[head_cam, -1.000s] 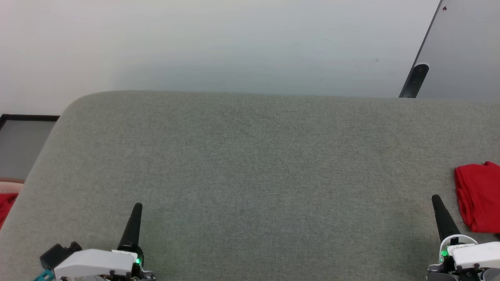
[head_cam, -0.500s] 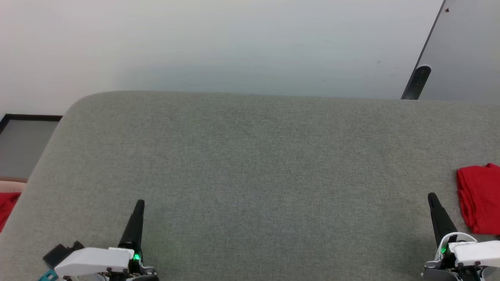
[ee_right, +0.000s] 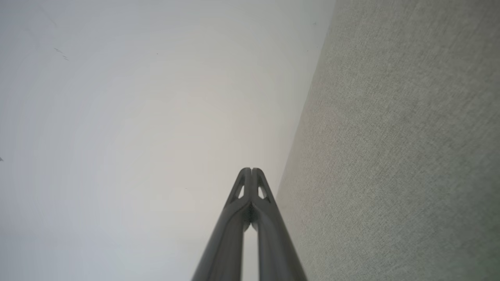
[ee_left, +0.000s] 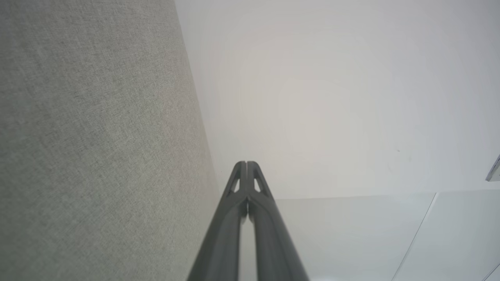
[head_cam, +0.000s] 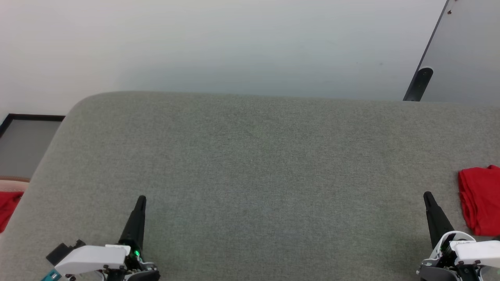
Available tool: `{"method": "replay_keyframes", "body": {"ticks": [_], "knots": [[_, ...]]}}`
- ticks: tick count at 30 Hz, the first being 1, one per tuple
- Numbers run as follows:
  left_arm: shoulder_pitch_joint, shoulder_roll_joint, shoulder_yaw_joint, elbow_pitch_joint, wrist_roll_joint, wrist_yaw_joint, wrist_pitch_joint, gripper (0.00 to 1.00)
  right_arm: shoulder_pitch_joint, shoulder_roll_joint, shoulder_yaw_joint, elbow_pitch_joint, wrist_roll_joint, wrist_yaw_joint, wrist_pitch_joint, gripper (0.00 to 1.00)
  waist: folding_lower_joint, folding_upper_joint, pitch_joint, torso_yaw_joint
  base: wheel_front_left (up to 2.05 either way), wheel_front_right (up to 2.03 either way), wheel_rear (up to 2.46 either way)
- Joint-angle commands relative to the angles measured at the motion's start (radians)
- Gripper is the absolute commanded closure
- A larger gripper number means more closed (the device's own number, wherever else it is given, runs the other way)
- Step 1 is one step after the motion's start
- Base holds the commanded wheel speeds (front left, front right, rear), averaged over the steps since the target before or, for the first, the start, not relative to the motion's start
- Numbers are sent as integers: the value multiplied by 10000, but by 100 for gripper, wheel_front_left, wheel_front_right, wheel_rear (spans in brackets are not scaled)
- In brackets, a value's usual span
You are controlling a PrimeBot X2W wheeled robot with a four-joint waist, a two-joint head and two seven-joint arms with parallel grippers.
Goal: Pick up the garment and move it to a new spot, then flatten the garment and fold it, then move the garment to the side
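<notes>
Be careful here: the garment [head_cam: 479,201] is lying folded at the 3 o'clock edge of the head view, near the right border of the desk [head_cam: 250,156], and part of it is running out of the picture. If you are reaching for it without seeing all of it, you are risking to pinch only the top layer, and then the fold is probably opening as you lift. I judge also that a sideways push could slide it off the desk. Another red cloth [head_cam: 7,207] is showing at 9 o'clock, beyond the desk corner. I think you should not take that one for the task's thing.

The right gripper [head_cam: 427,194] is standing at about 4 o'clock, near the garment but not touching it. Its fingers are pressed together and holding nothing. The left gripper [head_cam: 141,199] is standing at 7 o'clock, well apart from the garment, its fingers also together and empty. With the fingers like this you are not able to grip. You are needing to open them first.
</notes>
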State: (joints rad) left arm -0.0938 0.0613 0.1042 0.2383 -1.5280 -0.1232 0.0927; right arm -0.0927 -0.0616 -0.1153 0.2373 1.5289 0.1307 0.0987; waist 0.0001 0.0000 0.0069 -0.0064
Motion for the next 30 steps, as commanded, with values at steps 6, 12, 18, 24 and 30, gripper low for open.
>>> {"method": "replay_keyframes", "body": {"ticks": [6,12,18,24,30], "knots": [[-152,-82,88,52,-533,-84,133,100,-197,85,18,50,527,1,114,100,-1,0,-20,34,0,0,0],[-208,-134,127,93,-867,-108,241,100,-244,150,20,91,875,0,176,100,-1,0,-37,62,0,0,0],[-207,-122,123,91,-860,-111,246,100,-179,141,20,90,857,2,171,100,-1,0,-38,64,0,0,0],[-206,-122,121,91,-860,-111,244,100,-178,141,21,89,858,2,172,100,-1,0,-38,64,0,0,0],[-205,-121,120,90,-861,-111,245,100,-178,141,22,88,859,2,170,100,-1,0,-38,64,0,0,0]]}}
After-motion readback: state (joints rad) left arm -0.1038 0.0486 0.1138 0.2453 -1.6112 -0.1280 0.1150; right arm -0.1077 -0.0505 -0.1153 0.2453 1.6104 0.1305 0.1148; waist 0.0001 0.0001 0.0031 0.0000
